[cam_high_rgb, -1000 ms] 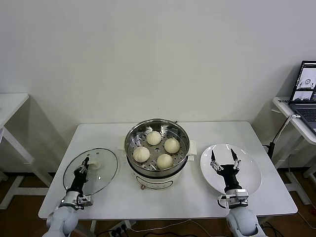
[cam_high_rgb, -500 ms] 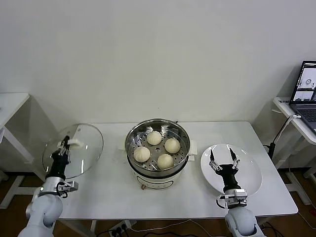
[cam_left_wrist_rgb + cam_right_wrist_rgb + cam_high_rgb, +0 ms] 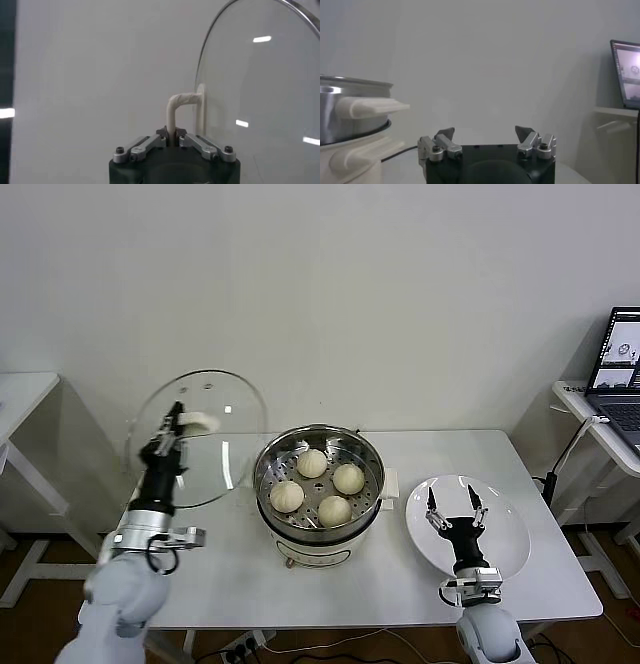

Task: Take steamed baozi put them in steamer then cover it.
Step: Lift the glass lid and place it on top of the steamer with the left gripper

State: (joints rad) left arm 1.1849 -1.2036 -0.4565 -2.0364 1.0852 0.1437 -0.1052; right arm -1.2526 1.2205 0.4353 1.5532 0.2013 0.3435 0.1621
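Head view first, nearest the robot: the right hand [image 3: 452, 511] hangs idle over the white plate [image 3: 505, 549], just to the right of the steamer [image 3: 318, 484], its fingers spread apart and holding nothing. That plate looks bare, so the loading appears finished.

Next out, on the left side of the steamer, the left hand [image 3: 168, 436] is up in the air with the cover [image 3: 200, 434]. The left wrist view settles the grip: the fingers are clamped together on the cover's white handle [image 3: 179, 106], and the glass disc stands on edge, nearly upright, not flat.

At the middle of the desk [image 3: 230, 559] sits the steamer itself, open on top, with all four steamed baozi [image 3: 318, 481] resting on its perforated tray.

So the buns are in, the lid is lifted and close beside the steamer's left rim, but not over it. What's left, I'd say: swing the cover across, level it, and set it down on the rim.
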